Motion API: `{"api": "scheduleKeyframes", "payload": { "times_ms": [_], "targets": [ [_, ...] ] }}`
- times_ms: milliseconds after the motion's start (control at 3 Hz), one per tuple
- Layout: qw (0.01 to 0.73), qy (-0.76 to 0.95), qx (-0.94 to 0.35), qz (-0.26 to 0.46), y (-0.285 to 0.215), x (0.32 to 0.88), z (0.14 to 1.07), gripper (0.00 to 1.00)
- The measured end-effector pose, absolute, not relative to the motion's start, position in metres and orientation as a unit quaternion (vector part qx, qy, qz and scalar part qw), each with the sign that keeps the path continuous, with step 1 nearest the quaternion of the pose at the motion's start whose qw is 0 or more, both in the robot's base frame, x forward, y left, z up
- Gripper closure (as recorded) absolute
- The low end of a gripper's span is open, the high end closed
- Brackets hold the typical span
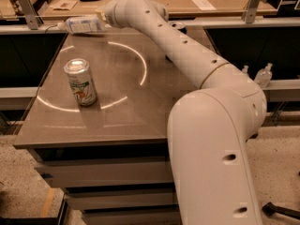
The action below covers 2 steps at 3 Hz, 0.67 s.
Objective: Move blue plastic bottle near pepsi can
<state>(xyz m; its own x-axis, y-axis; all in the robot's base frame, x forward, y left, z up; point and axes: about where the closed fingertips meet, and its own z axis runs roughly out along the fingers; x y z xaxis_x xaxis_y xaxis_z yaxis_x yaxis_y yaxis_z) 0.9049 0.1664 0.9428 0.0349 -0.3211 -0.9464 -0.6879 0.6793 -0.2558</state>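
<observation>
Bottle of clear plastic with pale bluish label [84, 24] is turned sideways at the far left edge of the grey worktop [140, 111]. Its right end meets the end effector [100, 17], but I cannot tell if the end effector grips it. A silver-white can with green and red marks [80, 82] stands upright at the near left, well apart from the bottle.

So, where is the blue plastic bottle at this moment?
In the camera view the blue plastic bottle is tipped sideways at the far left edge of the table, next to the gripper at the arm's end, beyond the silver-white can.
</observation>
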Motion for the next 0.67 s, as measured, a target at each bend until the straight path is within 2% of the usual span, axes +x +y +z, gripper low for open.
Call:
{"api": "scheduleKeyframes", "payload": {
  "times_ms": [333, 667],
  "targets": [
    [0.609, 0.678, -0.383, 0.149, 0.1498, 0.9052, 0.9529, 0.83],
    [0.606, 0.679, -0.386, 0.15, 0.1528, 0.9046, 0.9509, 0.59]
  ]
}}
